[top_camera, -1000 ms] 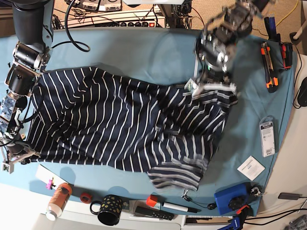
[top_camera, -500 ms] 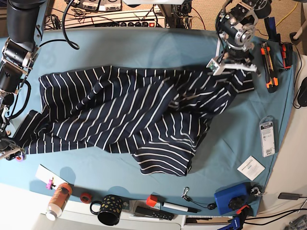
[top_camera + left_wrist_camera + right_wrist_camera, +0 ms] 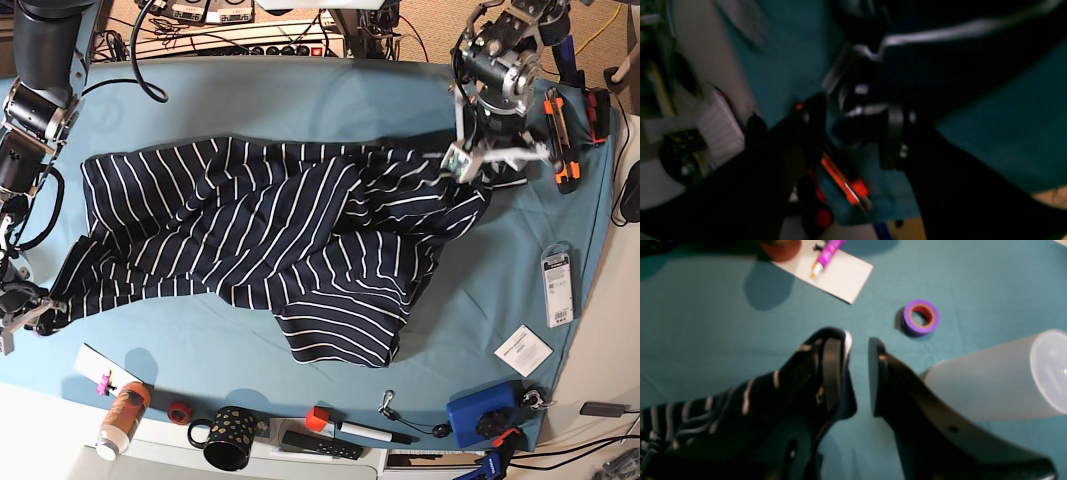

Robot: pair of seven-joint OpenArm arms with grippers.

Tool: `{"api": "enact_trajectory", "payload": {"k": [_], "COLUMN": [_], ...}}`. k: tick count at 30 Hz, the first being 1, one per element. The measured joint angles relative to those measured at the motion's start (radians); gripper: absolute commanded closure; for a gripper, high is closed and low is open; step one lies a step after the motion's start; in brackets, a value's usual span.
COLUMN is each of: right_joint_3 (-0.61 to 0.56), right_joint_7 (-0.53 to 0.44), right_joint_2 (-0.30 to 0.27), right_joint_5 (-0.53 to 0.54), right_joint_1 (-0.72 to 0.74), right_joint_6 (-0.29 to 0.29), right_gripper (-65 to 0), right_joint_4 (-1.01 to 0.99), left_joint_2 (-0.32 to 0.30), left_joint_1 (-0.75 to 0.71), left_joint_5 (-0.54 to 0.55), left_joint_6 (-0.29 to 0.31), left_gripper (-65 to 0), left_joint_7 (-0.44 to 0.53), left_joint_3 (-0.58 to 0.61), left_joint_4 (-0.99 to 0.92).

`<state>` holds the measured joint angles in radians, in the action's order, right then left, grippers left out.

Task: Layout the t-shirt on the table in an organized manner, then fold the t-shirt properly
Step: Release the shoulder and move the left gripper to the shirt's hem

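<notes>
Both grippers, clamped on the t-shirt (image 3: 280, 240) a second ago, now stand parted: right gripper (image 3: 857, 373) at eight o'clock, left gripper (image 3: 490, 160) at two o'clock.

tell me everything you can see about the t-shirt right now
The t-shirt is soft navy fabric with thin white stripes, spread across the table but still rumpled, with diagonal folds through the middle and a flap hanging toward the near edge. One end lies by the left gripper, the other by the right gripper, whose jaws stand apart with fabric draped against one finger.
</notes>
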<state>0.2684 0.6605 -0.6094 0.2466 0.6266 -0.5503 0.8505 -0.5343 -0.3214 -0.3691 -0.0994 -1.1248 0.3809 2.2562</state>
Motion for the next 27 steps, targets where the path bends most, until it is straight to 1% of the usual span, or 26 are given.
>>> {"api": "enact_trajectory", "payload": {"k": [1, 3, 5, 7, 9, 10, 13, 15, 17, 20, 21, 25, 27], "right_joint_3": [0.014, 0.047, 0.090, 0.132, 0.184, 0.209, 0.269, 0.289, 0.298, 0.301, 0.300, 0.300, 0.301], "right_joint_7": [0.002, 0.023, 0.056, 0.099, 0.117, 0.126, 0.166, 0.181, 0.186, 0.237, 0.249, 0.256, 0.256], "right_joint_2": [0.000, 0.000, 0.000, 0.000, 0.000, -0.001, -0.003, -0.002, 0.000, -0.001, -0.001, 0.000, 0.001], "right_joint_5": [0.024, 0.068, 0.095, 0.123, 0.146, 0.160, 0.182, 0.182, 0.187, 0.185, 0.185, 0.187, 0.186], "right_joint_1": [0.000, 0.001, 0.000, 0.002, 0.005, 0.005, 0.005, 0.005, 0.005, 0.005, 0.002, 0.002, 0.002], "right_joint_6": [0.000, 0.000, 0.000, 0.000, -0.007, -0.016, -0.050, -0.053, -0.053, -0.053, -0.053, -0.053, -0.053], "right_gripper": [-13.8, -13.8, -13.8, -13.8, -13.8, -13.8, -13.8, -13.8, -13.8, -13.8, -13.8, -13.8, -13.8], "right_joint_4": [0.002, 0.015, 0.035, 0.056, 0.066, 0.066, 0.066, 0.066, 0.066, 0.066, 0.066, 0.066, 0.066], "left_joint_2": [-0.001, -0.001, -0.001, 0.001, 0.018, 0.029, 0.057, 0.067, 0.073, 0.074, 0.074, 0.075, 0.086], "left_joint_1": [0.000, 0.002, 0.003, 0.005, 0.024, 0.029, 0.037, 0.040, 0.061, 0.095, 0.105, 0.172, 0.225], "left_joint_5": [0.000, -0.013, 0.010, 0.069, 0.142, 0.154, 0.127, 0.109, 0.115, 0.162, 0.188, 0.290, 0.334], "left_joint_6": [-0.024, -0.043, -0.044, -0.045, 0.011, 0.028, 0.022, 0.010, 0.011, 0.010, 0.019, 0.111, 0.155], "left_gripper": [-25.6, -25.6, -25.6, -25.6, -25.6, -25.6, -25.6, -25.6, -25.6, -25.6, -25.6, -25.6, -25.6], "left_joint_7": [0.039, 0.132, 0.161, 0.201, 0.208, 0.209, 0.210, 0.206, 0.207, 0.244, 0.254, 0.301, 0.340], "left_joint_3": [0.000, -0.001, -0.001, -0.001, -0.002, -0.002, -0.002, -0.002, -0.002, -0.002, -0.002, -0.002, -0.002], "left_joint_4": [0.050, 0.098, 0.081, 0.080, 0.082, 0.082, 0.082, 0.082, 0.082, 0.082, 0.082, 0.082, 0.033]}}
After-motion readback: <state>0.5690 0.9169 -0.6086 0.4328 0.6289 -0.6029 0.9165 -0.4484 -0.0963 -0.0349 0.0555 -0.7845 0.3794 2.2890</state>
